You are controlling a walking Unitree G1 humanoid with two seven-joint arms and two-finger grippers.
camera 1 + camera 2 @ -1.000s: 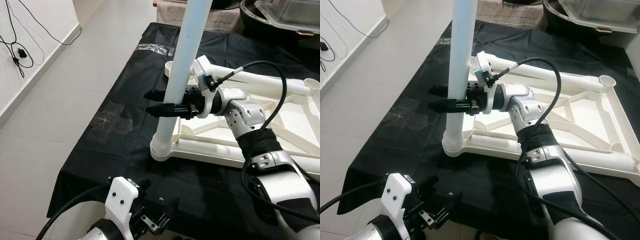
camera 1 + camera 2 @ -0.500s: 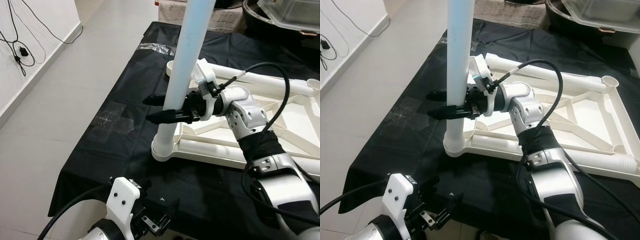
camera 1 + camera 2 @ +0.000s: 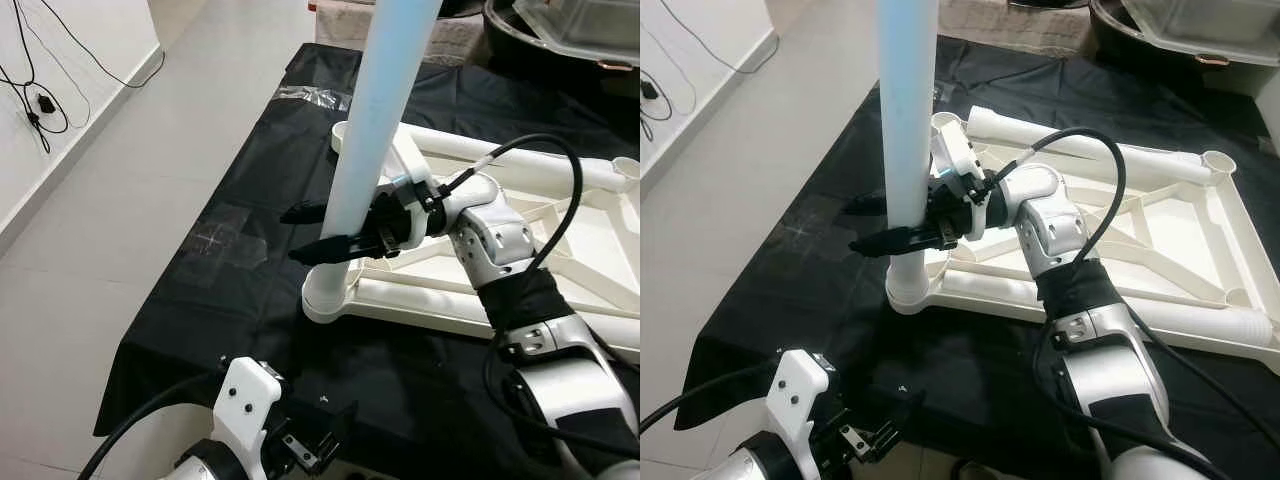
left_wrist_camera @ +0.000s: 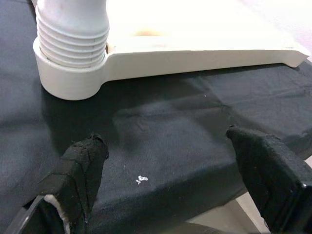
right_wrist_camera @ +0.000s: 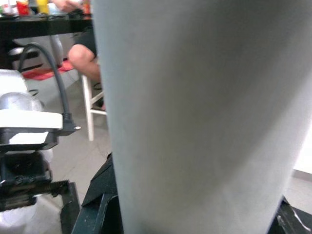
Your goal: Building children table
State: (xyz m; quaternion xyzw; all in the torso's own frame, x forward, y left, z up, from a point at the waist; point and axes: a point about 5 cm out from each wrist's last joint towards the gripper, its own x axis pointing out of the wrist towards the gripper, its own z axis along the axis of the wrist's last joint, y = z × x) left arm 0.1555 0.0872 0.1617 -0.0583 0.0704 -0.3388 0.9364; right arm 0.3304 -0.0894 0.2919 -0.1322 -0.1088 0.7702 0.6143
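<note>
A white children's table top (image 3: 560, 250) lies upside down on a black cloth (image 3: 230, 300). A pale, tall table leg (image 3: 375, 110) stands upright in its near-left corner socket (image 3: 325, 295). My right gripper (image 3: 305, 232) reaches in from the right with a black finger on each side of the leg. It is shut on the leg just above the socket, fingertips roughly level. In the right wrist view the leg (image 5: 195, 117) is very close. My left gripper (image 4: 170, 161) hangs open and empty at the cloth's front edge, pointing at the threaded socket (image 4: 73, 53).
A clear tape patch (image 3: 225, 235) is stuck to the cloth left of the leg. Cables (image 3: 35, 100) hang against the white wall at far left. A dark tub (image 3: 560, 40) stands at the back right. A seated person's leg (image 5: 85, 53) appears behind.
My right wrist has turned on the leg, and its fingertips are still roughly level. The left gripper has stayed where it was.
</note>
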